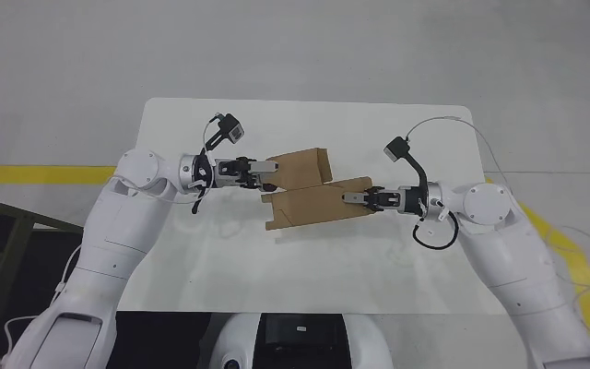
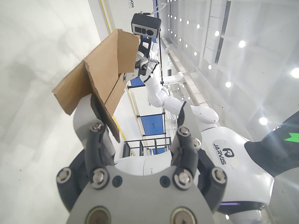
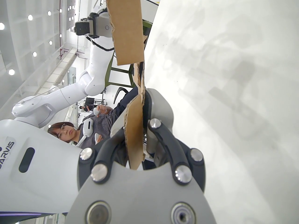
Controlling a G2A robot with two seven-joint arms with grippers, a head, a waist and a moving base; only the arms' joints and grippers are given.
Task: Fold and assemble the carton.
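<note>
A brown cardboard carton (image 1: 304, 189), partly folded, is held above the middle of the white table (image 1: 415, 249) between both arms. My left gripper (image 1: 267, 172) is at its left end. In the left wrist view the carton (image 2: 105, 64) has one flap edge lying against one finger (image 2: 98, 110), and the left gripper (image 2: 139, 101) is open, its fingers wide apart. My right gripper (image 1: 348, 197) is at the carton's right end. In the right wrist view the right gripper (image 3: 137, 110) is shut on a flap of the carton (image 3: 127, 24), seen edge-on.
The white table top (image 3: 222, 71) lies bare around the carton on all sides. A yellow line (image 1: 55, 172) runs across the grey floor past the table's left edge.
</note>
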